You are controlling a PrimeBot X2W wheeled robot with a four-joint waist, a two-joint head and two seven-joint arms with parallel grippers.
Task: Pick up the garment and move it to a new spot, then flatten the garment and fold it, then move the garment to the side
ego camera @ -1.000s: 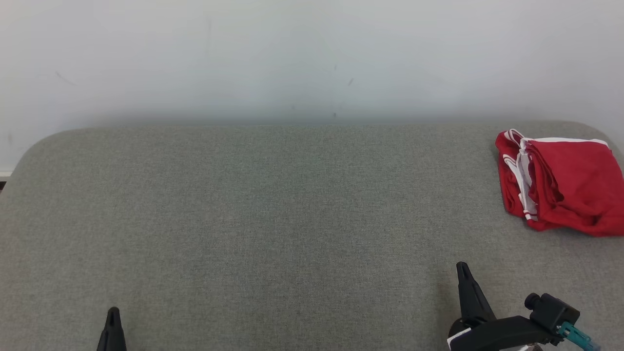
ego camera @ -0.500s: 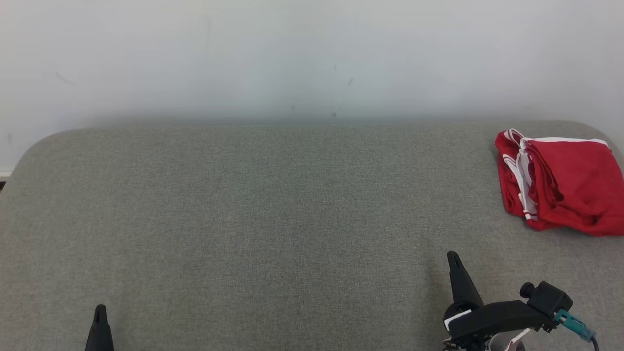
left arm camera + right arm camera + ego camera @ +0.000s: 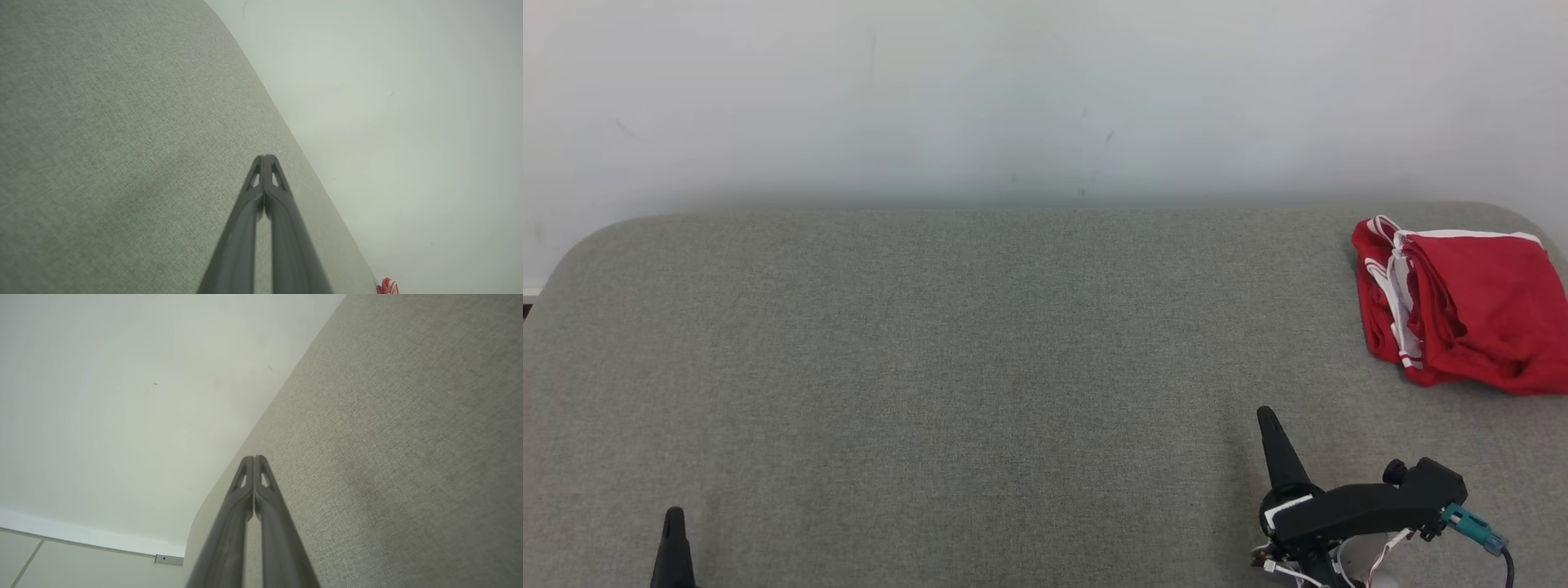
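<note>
A red garment (image 3: 1470, 306) with white trim lies folded at the far right of the grey padded table (image 3: 980, 351); a sliver of the garment (image 3: 386, 287) peeks into the left wrist view's bottom edge. My right gripper (image 3: 1267, 420) sits at the lower right, well short of the garment, its fingers pressed together and empty (image 3: 254, 459). My left gripper (image 3: 673, 519) pokes up at the lower left, far from the garment, shut with nothing in it (image 3: 265, 158).
A pale wall (image 3: 1045, 98) runs behind the table's far edge. The table's corners are rounded. A white baseboard strip (image 3: 81, 539) and a floor show beyond the table's end in the right wrist view.
My right gripper has crept forward and slightly left over the table. My left gripper has slid left. The garment has stayed put.
</note>
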